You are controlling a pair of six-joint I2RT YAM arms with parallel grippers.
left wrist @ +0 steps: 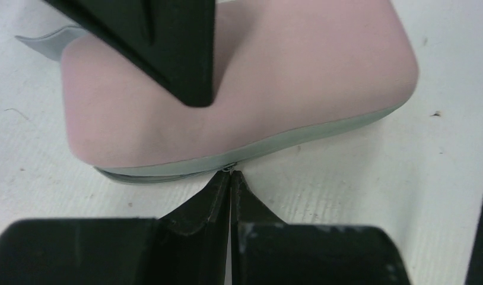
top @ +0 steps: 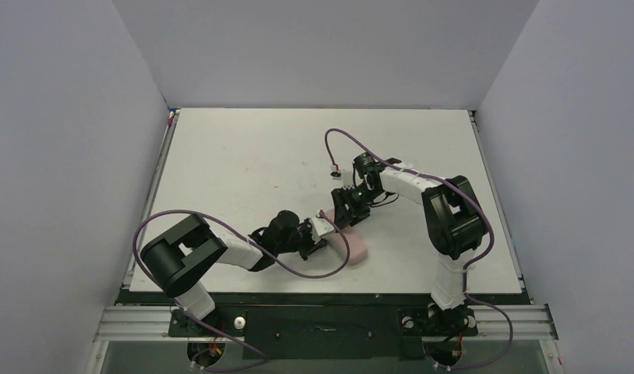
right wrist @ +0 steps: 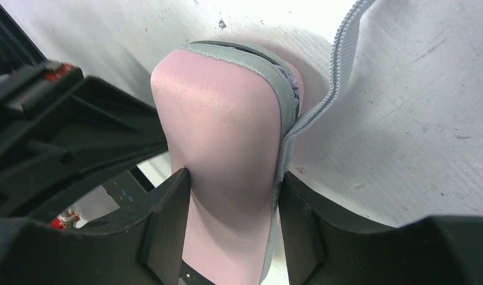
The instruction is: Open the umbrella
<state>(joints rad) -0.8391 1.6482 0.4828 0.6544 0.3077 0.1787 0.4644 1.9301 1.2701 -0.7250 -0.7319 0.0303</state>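
1. Fabric of a soft, pale pink sleeve pouch (right wrist: 221, 119) fills the gap between the two black fingers of the right gripper (right wrist: 233, 184). The fingers are clamped on its sides, and it bulges out past their tips.
2. Grey trim runs round the end of the pouch beyond those fingertips. A ribbed grey strap (right wrist: 340, 65) leads from the trim, just beside one finger, and away over the white table (right wrist: 417, 136).
3. Of the umbrella (right wrist: 291, 83), only a few small lavender folds show. They are tucked inside the grey-edged mouth of the pouch, ahead of the right jaws, and the rest is hidden within the pouch.
4. The left gripper (left wrist: 229, 175) has its jaws pressed together, with the tips touching the grey seam along the near edge of the pouch. A tiny pale glint sits at the tips, but whether they pinch anything cannot be told.
5. Beyond the left jaws the pouch lies flat on the table. One black finger of the right gripper rests against its pink top.
6. In the top view both grippers meet at one end of the pouch, and its free end lies on the table beyond both sets of jaws.
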